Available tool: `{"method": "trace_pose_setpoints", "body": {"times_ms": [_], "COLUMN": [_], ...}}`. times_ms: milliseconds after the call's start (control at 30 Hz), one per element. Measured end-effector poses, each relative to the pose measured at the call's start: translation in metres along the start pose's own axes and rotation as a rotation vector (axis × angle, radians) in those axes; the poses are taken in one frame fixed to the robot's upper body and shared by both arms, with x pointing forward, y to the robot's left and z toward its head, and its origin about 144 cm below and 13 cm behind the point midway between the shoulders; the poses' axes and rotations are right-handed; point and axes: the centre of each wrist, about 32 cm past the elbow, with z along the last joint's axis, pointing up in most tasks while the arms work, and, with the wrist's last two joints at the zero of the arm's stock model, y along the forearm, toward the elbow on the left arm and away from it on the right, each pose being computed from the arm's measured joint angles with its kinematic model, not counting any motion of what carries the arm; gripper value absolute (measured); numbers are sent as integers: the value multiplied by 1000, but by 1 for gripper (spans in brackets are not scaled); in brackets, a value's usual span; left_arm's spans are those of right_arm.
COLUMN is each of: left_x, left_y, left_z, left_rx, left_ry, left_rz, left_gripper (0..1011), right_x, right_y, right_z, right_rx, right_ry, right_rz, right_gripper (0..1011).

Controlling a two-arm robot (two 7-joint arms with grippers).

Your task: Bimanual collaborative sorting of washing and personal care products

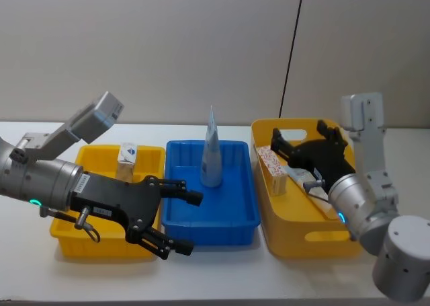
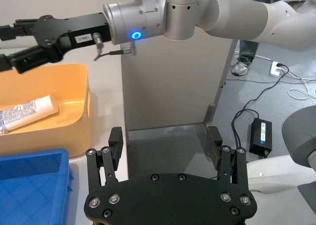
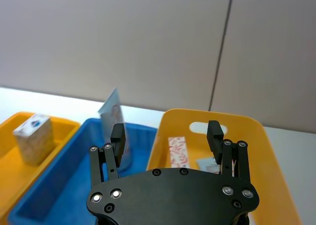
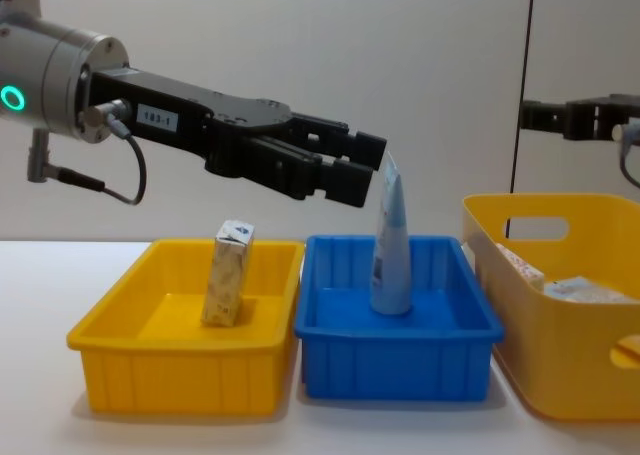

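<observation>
A pale blue tube [image 1: 211,151] stands cap-down in the blue bin [image 1: 222,220] mid-desk; it looks light, soft and tippy, best pinched low across its flat sides. The stiff cream carton [image 1: 126,161] stands in the left yellow bin [image 1: 80,247]; the leaf-print box [image 1: 273,169] and another tube [image 2: 27,112] lie in the right bin [image 1: 316,247]. The left gripper [image 1: 176,218] and right gripper [image 1: 304,141] hover with fingers spread, with open room above the rims.
</observation>
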Motion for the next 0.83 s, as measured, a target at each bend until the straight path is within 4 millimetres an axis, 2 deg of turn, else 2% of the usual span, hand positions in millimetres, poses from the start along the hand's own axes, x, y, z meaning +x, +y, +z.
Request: {"method": "trace_pose_setpoints", "body": {"times_ms": [267,833], "left_x": [0,0], "left_y": [0,0], "left_z": [0,0], "left_rx": [0,0], "left_ry": [0,0], "left_rz": [0,0], "left_gripper": [1001,1001], "right_x": [9,16], "right_y": [-13,-20], "right_z": [-4,-9], "right_rx": [-23,-36], "right_ry": [-26,-55], "right_rz": [125,244], "right_gripper": [1000,1000]}}
